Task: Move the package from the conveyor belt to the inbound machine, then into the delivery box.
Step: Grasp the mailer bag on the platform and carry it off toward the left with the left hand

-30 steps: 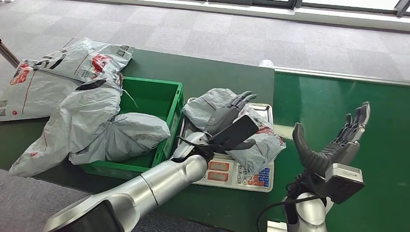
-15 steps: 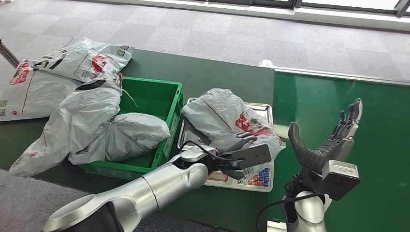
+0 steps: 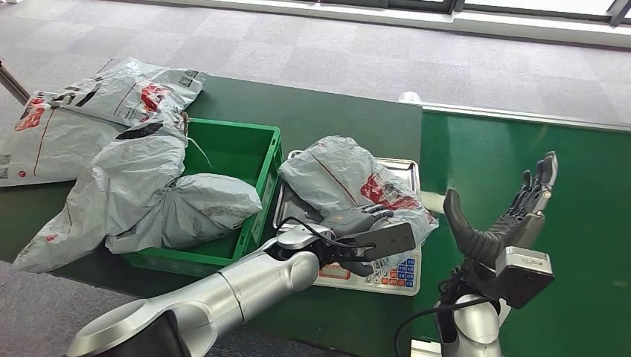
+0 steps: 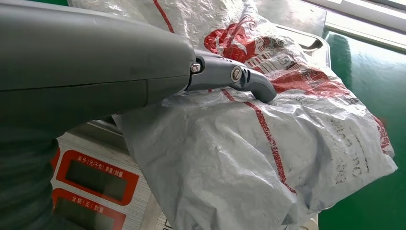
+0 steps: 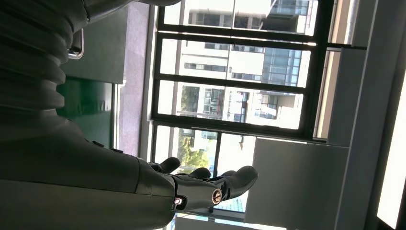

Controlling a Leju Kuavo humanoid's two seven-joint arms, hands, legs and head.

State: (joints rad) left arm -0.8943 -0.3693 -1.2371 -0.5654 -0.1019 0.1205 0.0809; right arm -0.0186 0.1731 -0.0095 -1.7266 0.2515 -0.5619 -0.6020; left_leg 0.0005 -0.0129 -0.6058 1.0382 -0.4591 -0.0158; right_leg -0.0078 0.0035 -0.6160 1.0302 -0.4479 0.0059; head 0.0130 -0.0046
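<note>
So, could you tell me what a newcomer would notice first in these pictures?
Probably the crumpled grey package lying on the scale, with the left hand resting on its near edge. Next, the green crate to its left, draped with more grey bags. The right hand is raised open-palmed over the green conveyor belt.

Two hands: the left hand (image 3: 364,223) and the right hand (image 3: 513,216). One scale (image 3: 372,271), with one package (image 3: 350,178) on it. One green crate (image 3: 231,149). About four more bags (image 3: 111,97) lie heaped around and in the crate; their exact number is unclear.
</note>
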